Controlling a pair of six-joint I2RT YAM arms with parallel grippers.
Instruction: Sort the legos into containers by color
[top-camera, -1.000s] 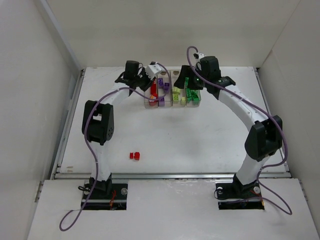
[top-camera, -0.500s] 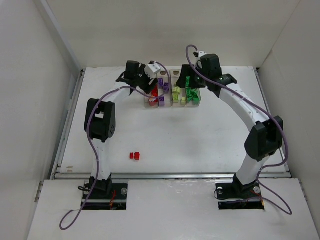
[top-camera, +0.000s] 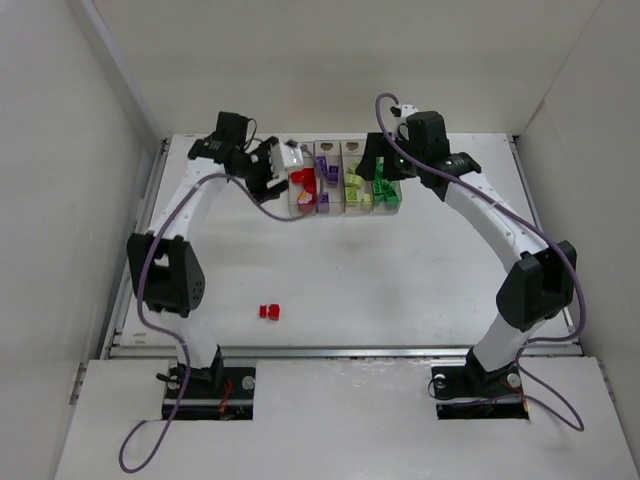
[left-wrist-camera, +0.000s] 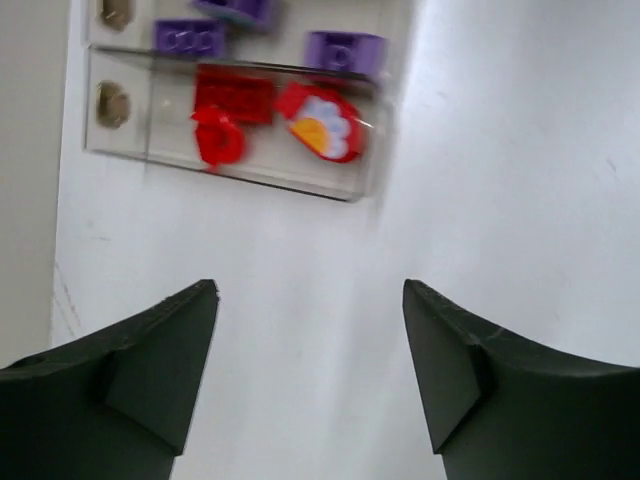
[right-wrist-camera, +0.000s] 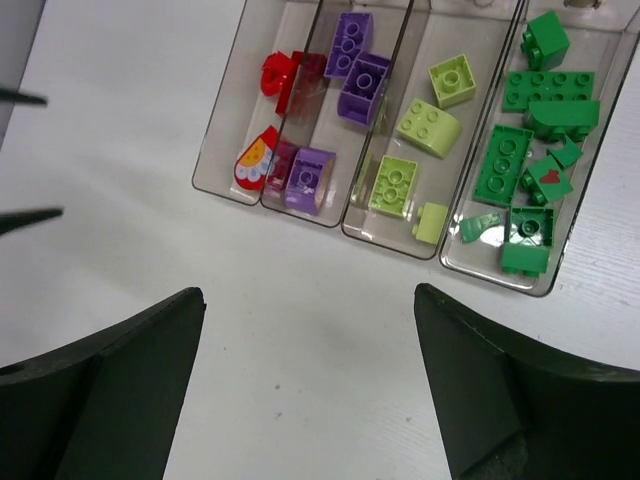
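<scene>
At the far side of the table (top-camera: 400, 270), seen from above, our left gripper (top-camera: 282, 168) hangs just left of the containers (top-camera: 340, 208) and our right gripper (top-camera: 376, 165) over their right end; two red legos lie well apart near the front. From the left wrist, our jaws stand wide and empty beside the red-filled bin (left-wrist-camera: 368, 170). From the right wrist, the right jaws gape empty near the colour-sorted legos (right-wrist-camera: 505, 165).

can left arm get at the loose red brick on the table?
Probably yes: the red brick lies on the left half of the table, another small red piece right beside it, and the left gripper is open and empty.
</scene>
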